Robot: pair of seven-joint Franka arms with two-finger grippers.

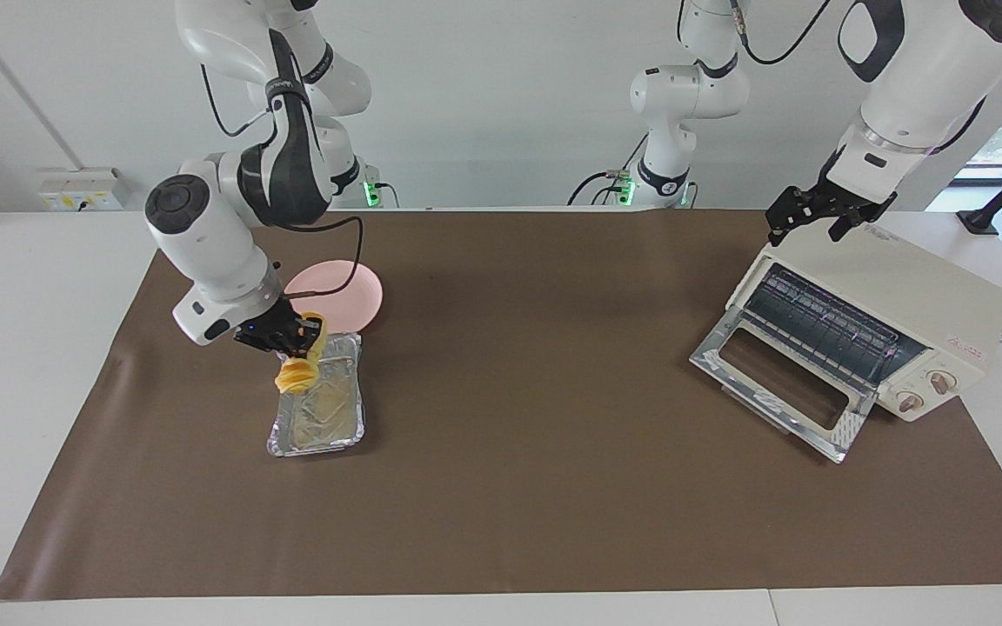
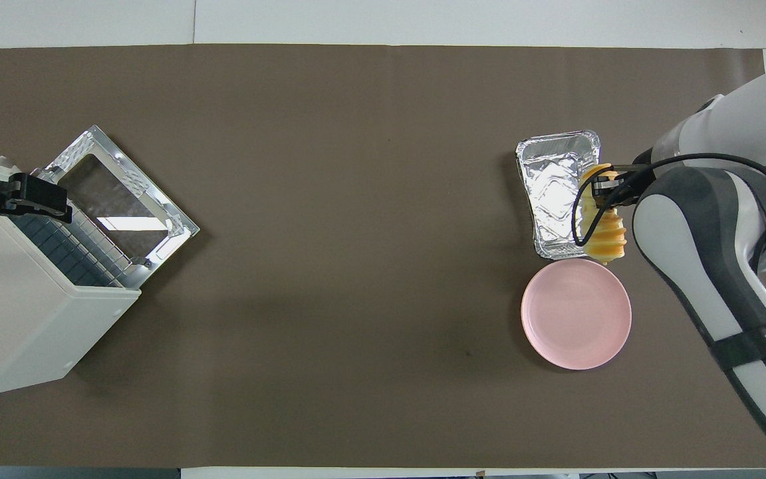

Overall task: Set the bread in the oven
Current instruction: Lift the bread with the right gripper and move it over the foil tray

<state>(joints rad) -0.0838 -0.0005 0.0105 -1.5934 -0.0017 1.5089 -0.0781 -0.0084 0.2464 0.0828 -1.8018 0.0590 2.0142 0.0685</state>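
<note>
bread point(image 1: 297, 372): you have it pinched at one end in the right gripper point(image 1: 308, 336); the loaf lies roughly level in the fingertips, lifted over the foil tray and apparently clear of it.
right gripper: closed nearly all the way on the bread, with the ridged body held roughly level.
foil tray point(image 1: 320, 417): directly under the right gripper and empty, with the bread held roughly level above its side edge.
pink plate point(image 1: 353, 296): just beside the tray, on the side nearer the robots, also empty.
oven point(image 1: 901, 300): well apart from the right gripper, at the left arm's end of the table; its drop door point(image 1: 784, 382) lies open and the wire rack point(image 1: 823, 326) shows inside.
left gripper point(image 1: 814, 213): fully open and holding nothing, waiting over the oven's top edge above the doorway.
risk, grip: you hold only one end, so i judge the loaf could swing or slide out during the long carry across the table if you move fast.
risk, entry: the loaf may catch the door frame or the rack's front edge; you would need to keep it flat.
risk, arms: the left gripper sits right above the opening, so your right arm could crowd it on approach.
</note>
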